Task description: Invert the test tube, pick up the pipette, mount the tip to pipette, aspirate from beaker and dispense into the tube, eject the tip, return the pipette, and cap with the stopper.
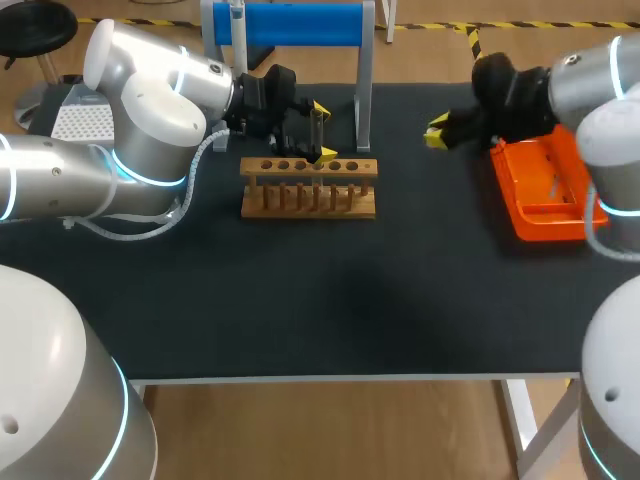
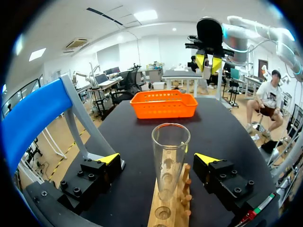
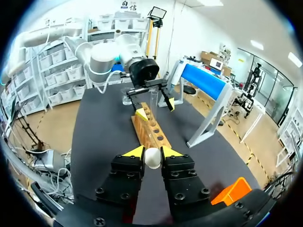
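Test tube [image 2: 170,151] stands upright, mouth up, in the wooden rack [image 1: 309,187], upper middle of the head frame. Left gripper [image 2: 158,160] straddles it with fingers spread, a clear gap on each side (only the left wrist view shows that gap). Right gripper [image 3: 152,152] hovers upper right in the head frame, beside the orange basket [image 1: 545,190]; its own wrist view best reveals the white stopper [image 3: 152,159] pinched between the yellow tips.

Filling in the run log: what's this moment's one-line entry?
left pincer: open, either side of tube | tube: upright in rack, mouth up | right pincer: shut on stopper
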### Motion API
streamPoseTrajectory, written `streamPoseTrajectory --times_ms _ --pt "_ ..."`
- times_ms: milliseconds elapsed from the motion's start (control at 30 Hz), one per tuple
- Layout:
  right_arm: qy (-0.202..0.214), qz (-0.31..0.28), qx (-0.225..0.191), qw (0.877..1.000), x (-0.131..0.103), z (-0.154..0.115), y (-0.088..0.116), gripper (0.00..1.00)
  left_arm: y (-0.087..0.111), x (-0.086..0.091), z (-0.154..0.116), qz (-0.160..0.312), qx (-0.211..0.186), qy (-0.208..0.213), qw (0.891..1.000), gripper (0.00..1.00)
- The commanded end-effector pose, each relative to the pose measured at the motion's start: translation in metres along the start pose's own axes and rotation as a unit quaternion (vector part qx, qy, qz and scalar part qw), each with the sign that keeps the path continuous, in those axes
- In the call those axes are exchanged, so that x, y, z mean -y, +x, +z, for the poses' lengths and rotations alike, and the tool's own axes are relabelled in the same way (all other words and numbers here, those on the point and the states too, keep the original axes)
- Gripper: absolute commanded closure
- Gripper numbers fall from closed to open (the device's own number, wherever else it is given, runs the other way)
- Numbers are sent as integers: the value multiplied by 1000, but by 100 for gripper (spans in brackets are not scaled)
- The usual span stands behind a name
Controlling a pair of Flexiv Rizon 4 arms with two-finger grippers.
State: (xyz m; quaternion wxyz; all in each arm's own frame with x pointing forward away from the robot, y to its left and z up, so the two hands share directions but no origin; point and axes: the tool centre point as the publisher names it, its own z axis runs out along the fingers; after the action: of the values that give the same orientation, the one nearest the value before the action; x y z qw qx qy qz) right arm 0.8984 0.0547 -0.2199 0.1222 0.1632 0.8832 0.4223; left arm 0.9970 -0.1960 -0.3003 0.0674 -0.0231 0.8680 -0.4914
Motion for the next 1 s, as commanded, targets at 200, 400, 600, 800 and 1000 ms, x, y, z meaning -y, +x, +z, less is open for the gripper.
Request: streamPoseTrajectory --times_ms 200,400,600,800,1000 --pt "11 1 -37 999 -2 -19 -1 100 0 0 1 0 0 0 1000 0" --pt "11 1 -37 999 -2 -19 -1 100 0 0 1 0 0 0 1000 0" --pt "7 -3 -40 999 -6 -14 -2 100 0 0 1 0 0 0 1000 0" --pt "0 -18 -51 999 -34 17 -8 100 0 0 1 0 0 0 1000 0" --pt "9 -35 -73 997 -61 45 -11 100 0 0 1 0 0 0 1000 0"
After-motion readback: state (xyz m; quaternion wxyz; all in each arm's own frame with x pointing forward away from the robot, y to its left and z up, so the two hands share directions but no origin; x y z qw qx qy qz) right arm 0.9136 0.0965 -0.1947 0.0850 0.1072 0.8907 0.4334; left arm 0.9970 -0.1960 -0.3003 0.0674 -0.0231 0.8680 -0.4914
